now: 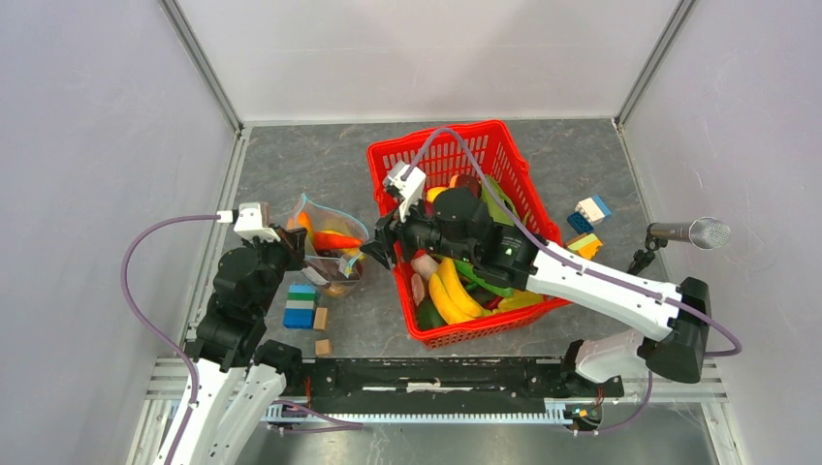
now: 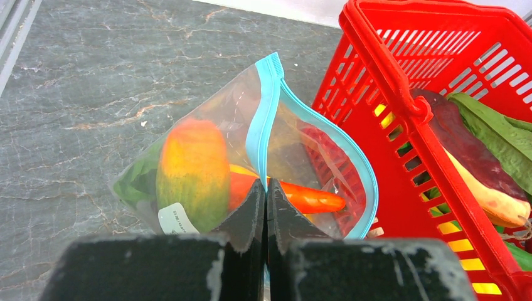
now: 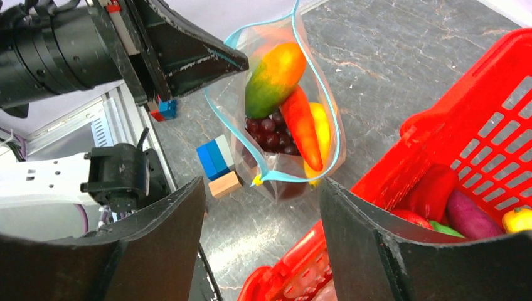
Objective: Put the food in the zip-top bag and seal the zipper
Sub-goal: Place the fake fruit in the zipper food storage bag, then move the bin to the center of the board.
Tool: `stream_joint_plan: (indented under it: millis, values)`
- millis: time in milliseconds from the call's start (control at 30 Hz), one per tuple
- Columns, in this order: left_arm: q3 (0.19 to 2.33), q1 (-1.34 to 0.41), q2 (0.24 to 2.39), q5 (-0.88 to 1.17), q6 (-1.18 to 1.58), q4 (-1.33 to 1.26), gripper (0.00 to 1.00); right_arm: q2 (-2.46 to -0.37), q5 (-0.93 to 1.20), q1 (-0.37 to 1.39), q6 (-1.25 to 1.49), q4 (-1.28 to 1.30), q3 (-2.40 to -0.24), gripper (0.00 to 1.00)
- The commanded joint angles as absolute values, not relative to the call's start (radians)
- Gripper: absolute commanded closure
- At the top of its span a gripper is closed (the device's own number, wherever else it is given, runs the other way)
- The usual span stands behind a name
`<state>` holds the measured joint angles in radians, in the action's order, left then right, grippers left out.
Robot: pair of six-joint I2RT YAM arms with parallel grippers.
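The clear zip-top bag (image 1: pixel 330 250) stands open left of the basket. It holds an orange-green fruit (image 2: pixel 191 172), an orange carrot (image 2: pixel 310 199), purple grapes (image 3: pixel 270 132) and a yellow piece (image 3: pixel 323 128). My left gripper (image 2: pixel 266 186) is shut on the light-blue zipper (image 2: pixel 263 119) at the bag's near-left rim; it also shows in the top view (image 1: pixel 294 242). My right gripper (image 3: pixel 263 207) is open and empty, just right of the bag's mouth and above the table, between bag and basket (image 1: pixel 373 254). The zipper's near end (image 3: pixel 276 177) lies ahead of its fingers.
The red basket (image 1: pixel 456 155) right of the bag holds bananas (image 1: pixel 454 291), green and red pieces. Blue-green blocks (image 1: pixel 301 305) and wooden cubes (image 1: pixel 323 347) lie in front of the bag. More blocks (image 1: pixel 587 215) and a microphone (image 1: pixel 693 232) are at right.
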<state>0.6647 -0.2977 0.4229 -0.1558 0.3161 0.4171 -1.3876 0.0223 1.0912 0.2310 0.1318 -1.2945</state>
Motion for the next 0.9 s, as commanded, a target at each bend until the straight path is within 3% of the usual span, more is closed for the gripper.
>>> stream_joint_plan:
  millis: [0,367,567,867]
  values:
    - [0.686,-0.293,0.420,-0.154,0.325,0.363,0.98,-1.312,0.042,1.094,0.239,0.072,-1.237,0.28]
    - [0.687,-0.291,0.418,-0.155,0.325,0.364,0.98,-1.289,0.227,1.095,0.273,0.022,-1.196,0.28]
    - [0.687,-0.290,0.420,-0.153,0.325,0.363,0.98,-1.285,0.106,1.098,0.179,0.215,-1.248,0.30]
    - [0.686,-0.288,0.423,-0.154,0.325,0.362,0.98,-1.307,0.213,1.149,0.171,0.176,-1.240,0.30]
